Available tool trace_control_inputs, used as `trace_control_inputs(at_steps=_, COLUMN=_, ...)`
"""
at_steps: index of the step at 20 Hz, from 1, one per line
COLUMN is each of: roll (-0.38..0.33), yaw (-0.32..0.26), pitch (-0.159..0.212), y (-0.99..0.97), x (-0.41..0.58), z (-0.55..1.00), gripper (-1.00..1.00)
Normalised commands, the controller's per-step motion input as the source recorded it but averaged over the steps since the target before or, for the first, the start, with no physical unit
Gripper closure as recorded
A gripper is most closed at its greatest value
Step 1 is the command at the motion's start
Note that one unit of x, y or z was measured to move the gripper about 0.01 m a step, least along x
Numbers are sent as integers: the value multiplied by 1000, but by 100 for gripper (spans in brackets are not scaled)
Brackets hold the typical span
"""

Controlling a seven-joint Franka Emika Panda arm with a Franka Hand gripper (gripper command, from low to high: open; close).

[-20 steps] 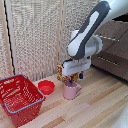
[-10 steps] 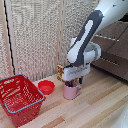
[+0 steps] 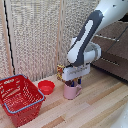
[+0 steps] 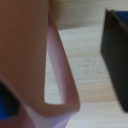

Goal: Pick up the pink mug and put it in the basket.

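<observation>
Exterior view: my pincer (image 3: 75,81) down in pink mug (image 3: 71,91) on tabletop (image 3: 95,107); closed or not, cannot tell.

No text, label, brand, number or sign can be read in either view. In the exterior view the small yellowish object (image 3: 60,71) at the centre of the frame, just behind the pink mug (image 3: 71,90), may carry print, but it is too blurred to tell. The white block above the claw (image 3: 76,80) shows a grey marking, too blurred to read. The wrist view, filled by the mug's pink wall and handle (image 4: 59,65), shows no lettering.
</observation>
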Motion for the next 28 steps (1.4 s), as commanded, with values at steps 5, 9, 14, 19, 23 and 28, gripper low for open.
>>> trace_control_inputs(at_steps=5, roll=-7, yaw=0, pitch=0, y=0, x=-51, z=-19, gripper=100)
trace_control_inputs(at_steps=9, roll=0, yaw=-3, pitch=0, y=13, x=-33, z=126, gripper=100)
trace_control_inputs(at_steps=14, roll=0, yaw=-4, pitch=42, y=132, x=-9, z=606, gripper=100)
trace_control_inputs(at_steps=19, roll=0, yaw=1, pitch=35, y=147, x=179, z=897, gripper=100)
trace_control_inputs(at_steps=23, roll=0, yaw=26, pitch=53, y=138, x=388, z=864, gripper=100)
trace_control_inputs(at_steps=28, roll=0, yaw=49, pitch=72, y=230, x=470, z=861, gripper=100)
